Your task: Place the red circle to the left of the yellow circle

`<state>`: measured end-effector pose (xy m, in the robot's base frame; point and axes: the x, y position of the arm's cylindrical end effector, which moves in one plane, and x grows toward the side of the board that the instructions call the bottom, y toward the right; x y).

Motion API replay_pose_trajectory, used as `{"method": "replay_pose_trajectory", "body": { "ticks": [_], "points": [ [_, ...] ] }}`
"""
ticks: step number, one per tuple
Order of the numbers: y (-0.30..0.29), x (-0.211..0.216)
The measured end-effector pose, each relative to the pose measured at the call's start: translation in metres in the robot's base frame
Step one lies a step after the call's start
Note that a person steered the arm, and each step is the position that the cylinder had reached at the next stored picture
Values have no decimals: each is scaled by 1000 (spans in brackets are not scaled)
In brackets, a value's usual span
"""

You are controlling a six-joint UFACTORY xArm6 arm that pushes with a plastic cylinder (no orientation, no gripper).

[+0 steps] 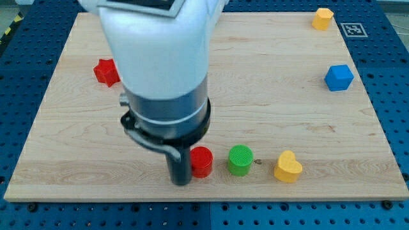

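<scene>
My tip (181,181) holds nothing, being only a bare rod, and it touches the left side of the red circle (202,161) near the view's bottom. At far left lies a red star (107,71); right of the red circle stand a green circle (241,160) and a yellow heart (287,167). A blue cube (339,77) and a yellow block (323,18) are at the right edge of the wooden board (268,76).

Six blocks sit on the tabletop (77,172). Two are red: a circle (202,161) and a star-like one (107,71). Two are yellow: a heart shape (287,167) and another (323,18) whose shape I can't make out. One green circle (241,160). One blue cube (339,77).
</scene>
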<state>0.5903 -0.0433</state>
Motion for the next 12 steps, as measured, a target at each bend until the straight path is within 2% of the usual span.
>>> {"method": "replay_pose_trajectory", "body": {
  "ticks": [3, 9, 10, 11, 12],
  "points": [
    [-6, -25],
    [24, -23],
    [24, -34],
    [29, -66],
    [53, -71]
  ]
}}
